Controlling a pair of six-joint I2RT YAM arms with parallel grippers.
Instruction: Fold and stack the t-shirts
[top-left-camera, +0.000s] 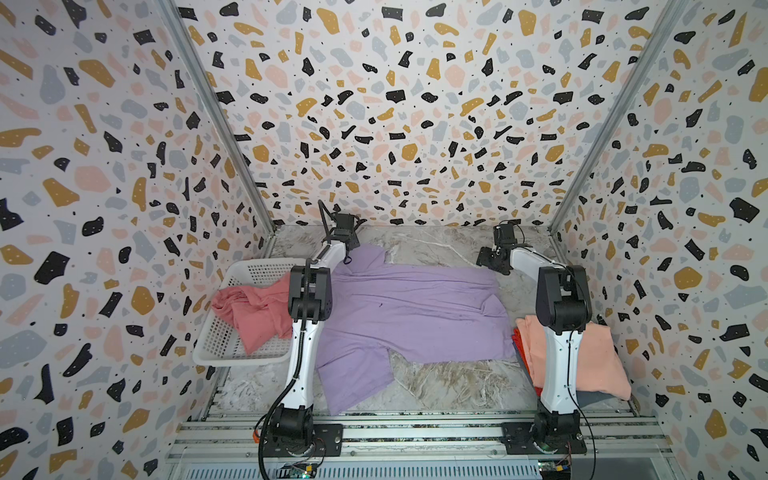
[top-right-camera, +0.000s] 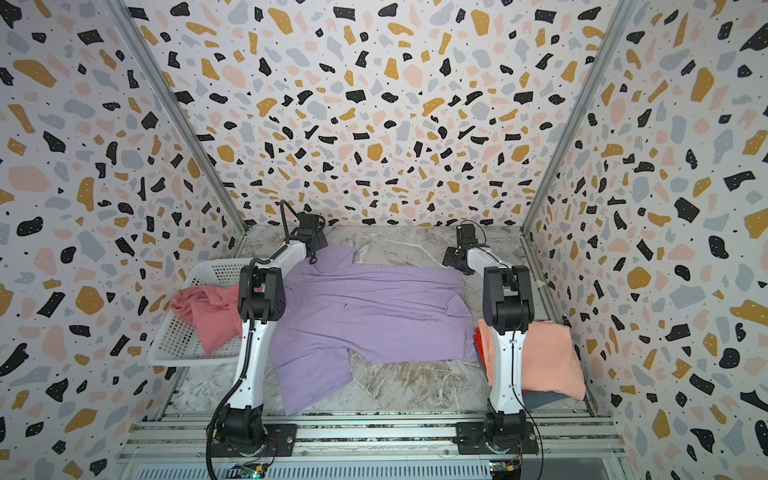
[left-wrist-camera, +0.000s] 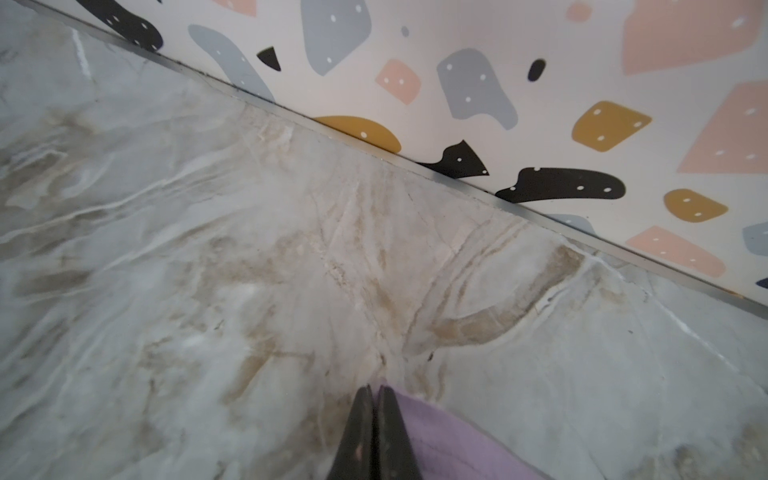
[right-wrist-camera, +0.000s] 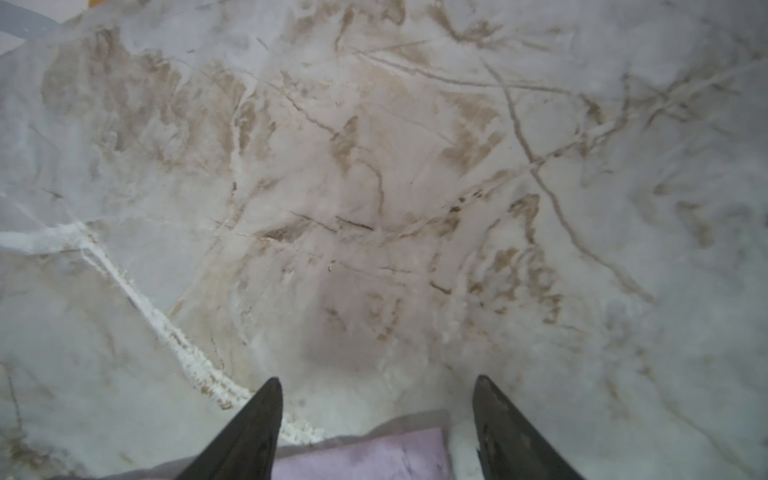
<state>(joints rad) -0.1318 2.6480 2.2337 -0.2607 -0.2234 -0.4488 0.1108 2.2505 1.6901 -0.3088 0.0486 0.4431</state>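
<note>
Nearest us, the folded peach cloth t-shirt (top-left-camera: 598, 357) sits on our right. The wide lilac cloth t-shirt (top-left-camera: 415, 307) lies spread across the grey marble table (top-left-camera: 436, 374) — soft, light and limp, so we judge its far corners the best hold. There our left gripper (left-wrist-camera: 374, 390) is clenched on its edge — our right gripper (right-wrist-camera: 378, 380) gapes astride the hem.
</note>
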